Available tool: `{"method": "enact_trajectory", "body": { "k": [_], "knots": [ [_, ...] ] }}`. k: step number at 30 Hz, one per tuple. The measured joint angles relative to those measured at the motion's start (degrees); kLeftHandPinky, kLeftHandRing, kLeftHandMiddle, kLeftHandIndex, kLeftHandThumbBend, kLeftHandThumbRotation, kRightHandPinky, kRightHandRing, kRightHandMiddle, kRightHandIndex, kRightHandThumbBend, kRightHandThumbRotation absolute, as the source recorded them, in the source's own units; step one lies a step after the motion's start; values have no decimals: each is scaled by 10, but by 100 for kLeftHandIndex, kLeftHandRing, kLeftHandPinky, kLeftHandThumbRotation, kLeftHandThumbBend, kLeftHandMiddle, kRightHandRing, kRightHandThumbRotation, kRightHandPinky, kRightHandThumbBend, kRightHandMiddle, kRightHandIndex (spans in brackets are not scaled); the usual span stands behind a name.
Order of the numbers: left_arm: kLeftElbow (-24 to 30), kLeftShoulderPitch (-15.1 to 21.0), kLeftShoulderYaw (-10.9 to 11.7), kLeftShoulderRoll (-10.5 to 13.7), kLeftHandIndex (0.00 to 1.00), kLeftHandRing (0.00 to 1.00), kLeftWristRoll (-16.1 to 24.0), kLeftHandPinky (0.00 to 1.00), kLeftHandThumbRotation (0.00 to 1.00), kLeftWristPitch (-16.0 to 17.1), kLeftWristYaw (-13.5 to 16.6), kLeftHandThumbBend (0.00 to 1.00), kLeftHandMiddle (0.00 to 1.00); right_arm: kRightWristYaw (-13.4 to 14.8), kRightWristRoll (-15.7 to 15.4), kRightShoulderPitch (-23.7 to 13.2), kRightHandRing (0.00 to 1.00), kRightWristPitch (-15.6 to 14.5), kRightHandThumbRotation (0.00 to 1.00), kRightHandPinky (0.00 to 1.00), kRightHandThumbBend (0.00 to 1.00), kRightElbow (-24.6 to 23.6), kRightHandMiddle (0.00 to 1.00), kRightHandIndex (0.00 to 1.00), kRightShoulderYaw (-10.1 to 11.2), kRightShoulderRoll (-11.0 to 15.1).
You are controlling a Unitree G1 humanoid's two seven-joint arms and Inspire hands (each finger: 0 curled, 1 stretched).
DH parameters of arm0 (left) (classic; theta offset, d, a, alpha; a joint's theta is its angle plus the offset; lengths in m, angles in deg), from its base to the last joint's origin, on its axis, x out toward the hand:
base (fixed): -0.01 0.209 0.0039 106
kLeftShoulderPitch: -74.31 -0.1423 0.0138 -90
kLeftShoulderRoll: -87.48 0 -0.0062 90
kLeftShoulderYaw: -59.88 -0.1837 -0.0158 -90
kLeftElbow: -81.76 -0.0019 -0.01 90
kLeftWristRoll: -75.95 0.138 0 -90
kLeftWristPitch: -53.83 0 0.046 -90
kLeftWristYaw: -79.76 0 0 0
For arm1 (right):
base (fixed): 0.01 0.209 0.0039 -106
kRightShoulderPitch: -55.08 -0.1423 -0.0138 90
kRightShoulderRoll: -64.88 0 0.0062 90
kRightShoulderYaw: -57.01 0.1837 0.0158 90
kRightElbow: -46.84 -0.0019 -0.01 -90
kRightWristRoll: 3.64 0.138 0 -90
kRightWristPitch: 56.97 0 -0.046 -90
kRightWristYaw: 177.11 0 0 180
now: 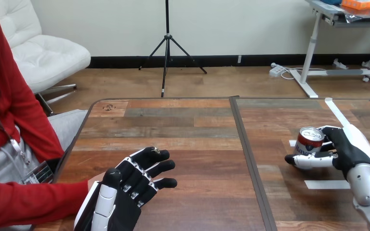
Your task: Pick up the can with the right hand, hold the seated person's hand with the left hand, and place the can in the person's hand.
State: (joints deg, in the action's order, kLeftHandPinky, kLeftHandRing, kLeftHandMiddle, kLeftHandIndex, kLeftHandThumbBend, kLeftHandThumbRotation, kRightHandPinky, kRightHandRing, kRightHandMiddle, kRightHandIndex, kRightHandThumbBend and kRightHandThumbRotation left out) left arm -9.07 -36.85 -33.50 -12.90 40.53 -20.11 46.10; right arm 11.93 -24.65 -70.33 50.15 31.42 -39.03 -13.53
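right hand (346, 151) curled round can (310, 141), right of frame; left hand (125, 192) loosely spread over person's hand (92, 185), lower left; recommend lifting can upright, unhurried.

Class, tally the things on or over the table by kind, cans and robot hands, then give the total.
Cans: 1 (the can)
Robot hands: 2 (left hand, right hand)
Total: 3
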Motion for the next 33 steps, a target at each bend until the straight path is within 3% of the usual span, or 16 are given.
{"method": "enact_trajectory", "body": {
  "k": [22,33],
  "knots": [
    [-1,0,0,0,67,76,2,64,71,13,1,93,75,58,23,0,51,-1,24,45,93,0,55,57,13,-27],
    [-3,0,0,0,66,76,3,64,71,16,4,92,75,81,27,0,48,0,19,41,86,0,51,53,17,-35]
  ]
}}
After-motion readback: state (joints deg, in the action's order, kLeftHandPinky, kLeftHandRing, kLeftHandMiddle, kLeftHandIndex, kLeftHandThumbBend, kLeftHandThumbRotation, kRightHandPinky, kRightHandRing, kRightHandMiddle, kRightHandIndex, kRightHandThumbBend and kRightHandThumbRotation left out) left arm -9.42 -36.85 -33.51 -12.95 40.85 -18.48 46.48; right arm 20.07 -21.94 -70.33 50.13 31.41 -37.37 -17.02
